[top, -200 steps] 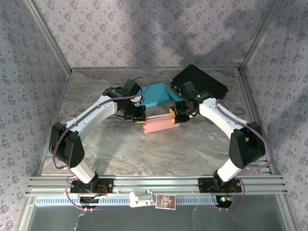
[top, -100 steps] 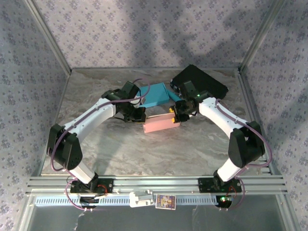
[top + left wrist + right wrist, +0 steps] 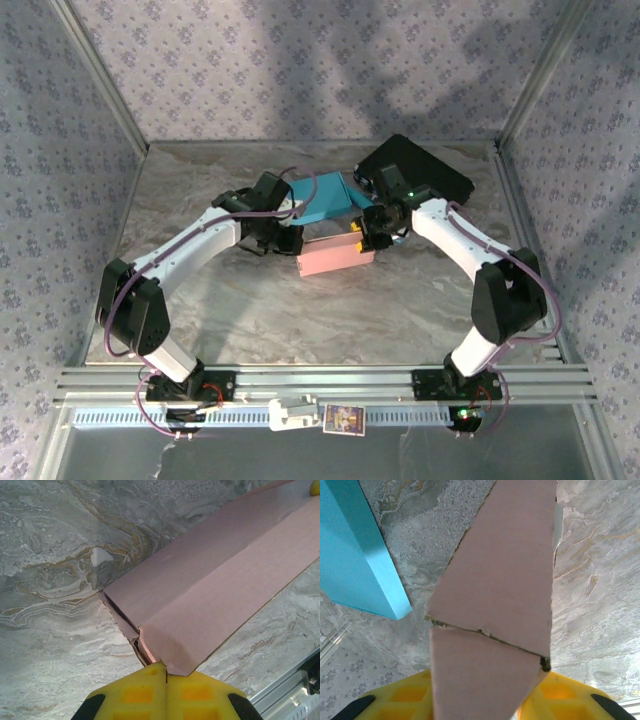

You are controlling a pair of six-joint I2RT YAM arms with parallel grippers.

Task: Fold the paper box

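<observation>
The pink paper box [image 3: 336, 257] is held above the marble table, long side left to right, between my two grippers. In the left wrist view the box [image 3: 215, 575] runs away to the upper right, and its loose end flap rests against the tips of my left gripper [image 3: 166, 666], whose yellow fingers [image 3: 135, 692] are pressed together. My left gripper [image 3: 289, 240] is at the box's left end. My right gripper [image 3: 366, 233] is at the right end. There the box [image 3: 500, 580] sits between the yellow fingers [image 3: 560, 700], which are shut on its end [image 3: 480, 700].
A blue box [image 3: 325, 197] lies just behind the pink one, close to both wrists, and shows at the left [image 3: 355, 555] in the right wrist view. A black case [image 3: 415, 168] sits at the back right. Metal frame rails border the table [image 3: 300, 320].
The left arm's elbow and shoulder have swung slightly to the left. The pink box and the right gripper have hardly moved.
</observation>
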